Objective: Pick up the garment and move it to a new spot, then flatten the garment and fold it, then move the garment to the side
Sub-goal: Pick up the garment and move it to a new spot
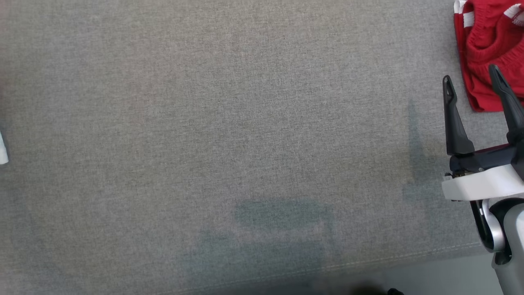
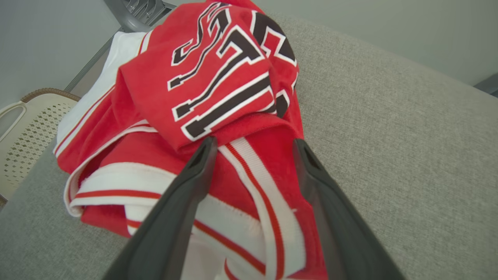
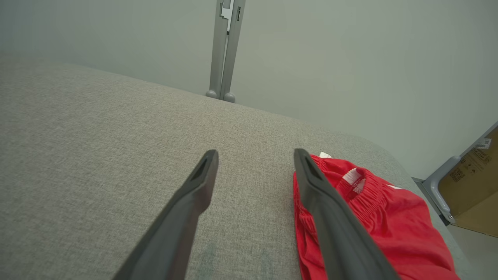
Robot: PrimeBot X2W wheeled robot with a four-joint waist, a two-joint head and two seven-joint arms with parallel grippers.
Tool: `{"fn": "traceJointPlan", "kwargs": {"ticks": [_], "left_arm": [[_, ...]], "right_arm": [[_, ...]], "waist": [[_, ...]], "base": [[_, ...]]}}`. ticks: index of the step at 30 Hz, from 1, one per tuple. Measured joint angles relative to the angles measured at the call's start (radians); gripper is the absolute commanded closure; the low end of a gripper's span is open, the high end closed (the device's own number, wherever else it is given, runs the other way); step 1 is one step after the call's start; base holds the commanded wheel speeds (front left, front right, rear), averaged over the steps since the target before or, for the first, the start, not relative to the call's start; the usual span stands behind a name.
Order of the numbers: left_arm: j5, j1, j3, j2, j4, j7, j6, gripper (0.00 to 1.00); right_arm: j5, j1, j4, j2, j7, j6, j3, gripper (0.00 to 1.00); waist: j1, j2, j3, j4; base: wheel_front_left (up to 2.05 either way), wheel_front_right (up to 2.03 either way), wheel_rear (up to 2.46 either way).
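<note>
- Left gripper [image 2: 255, 144] – both dark fingers [image 2: 183, 210] spread wide, clamping nothing. In the left wrist view their tips lie over a crumpled red jersey [image 2: 218, 77], one tip on each side of a white band with a red stripe. Whether the tips touch the cloth cannot be told.
- Red jersey – bunched in a heap on the grey fabric surface [image 1: 204, 123], with large black numerals outlined in white on its upper fold and white trim at its lower edges. It sits near one edge of the surface.
- Pale perforated basket [image 2: 27, 132] – beyond that edge, beside the jersey heap.
- Right gripper [image 1: 470, 74] – fingers set wide apart and holding nothing. In the head view it stands at the right edge, tips pointing up the picture.
- Red shorts [image 3: 389, 217] – rumpled, elastic waistband showing, lying at the far right corner of the surface. In the right wrist view they lie just beside the right-hand finger, and bare grey fabric shows between the two fingers.
- Grey upright post [image 3: 225, 46] – past the far edge of the surface, against a plain wall.
- Cardboard box [image 3: 472, 182] – off the surface, beyond the shorts.
</note>
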Motion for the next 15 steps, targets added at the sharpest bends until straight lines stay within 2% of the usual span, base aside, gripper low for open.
{"fn": "traceJointPlan", "kwargs": {"ticks": [8, 10, 11, 12, 15], "left_arm": [[0.046, -0.003, 0.026, -0.004, 0.055, 0.0, 0.0, 0.0], [0.049, -0.008, 0.033, -0.006, 0.067, -0.002, 0.0, 0.64], [0.052, -0.013, 0.036, -0.009, 0.073, -0.009, 0.0, 0.64], [0.053, -0.017, 0.036, -0.012, 0.077, -0.017, 0.0, 1.0], [0.056, -0.023, 0.033, -0.021, 0.077, -0.058, 0.0, 1.0]], "right_arm": [[0.0, -0.022, -0.005, -0.003, 0.0, 0.005, 0.001, 0.0], [0.0, -0.022, -0.005, -0.002, 0.0, 0.005, 0.001, 0.0], [0.0, -0.022, -0.004, -0.002, 0.0, 0.005, 0.001, 0.0], [0.0, -0.024, -0.002, -0.002, 0.0, 0.005, 0.001, 0.0], [0.0, -0.035, 0.007, -0.001, 0.0, 0.005, 0.001, 0.0]], "waist": [[0.0, 0.0, 0.032, -0.013], [0.0, 0.0, 0.034, -0.014], [0.0, 0.0, 0.035, -0.014], [0.0, 0.0, 0.034, -0.014], [0.0, 0.0, 0.026, -0.013]], "base": [[0.0, 0.0, 0.0], [0.0, 0.0, 0.0], [0.0, 0.0, 0.0], [0.0, 0.0, 0.0], [0.0, 0.0, 0.0]]}}
